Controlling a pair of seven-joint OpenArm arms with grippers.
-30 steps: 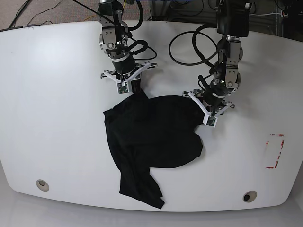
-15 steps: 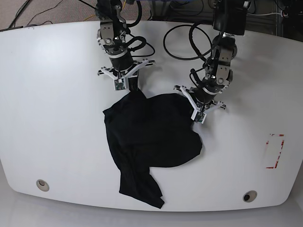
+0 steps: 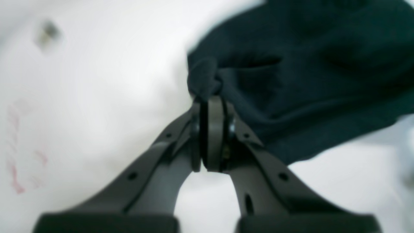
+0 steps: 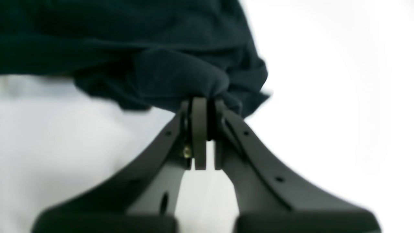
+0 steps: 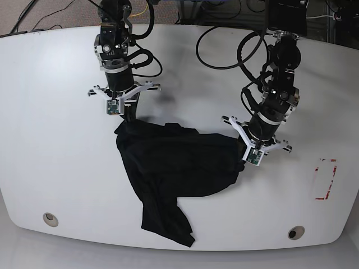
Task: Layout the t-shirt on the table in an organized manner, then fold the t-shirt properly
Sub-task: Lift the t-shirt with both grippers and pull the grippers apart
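Both claws were clamped on the shirt point(image 5: 174, 168): right claw point(image 5: 128, 116) pinching the far-left corner, left claw point(image 5: 245, 147) the right edge. The top edge was strung between them across the tabletop point(image 5: 56, 112), with the rest trailing toward the near edge, still crumpled.

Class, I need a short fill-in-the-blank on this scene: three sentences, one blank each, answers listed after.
1. Both grippers are shut on the ____.
2. The shirt is ____ in colour.
3. In the base view, the red tape marks lie nearer the ____ gripper than the other one.

The left gripper and right gripper each pinch cloth above the table.

Answers: shirt; black; left
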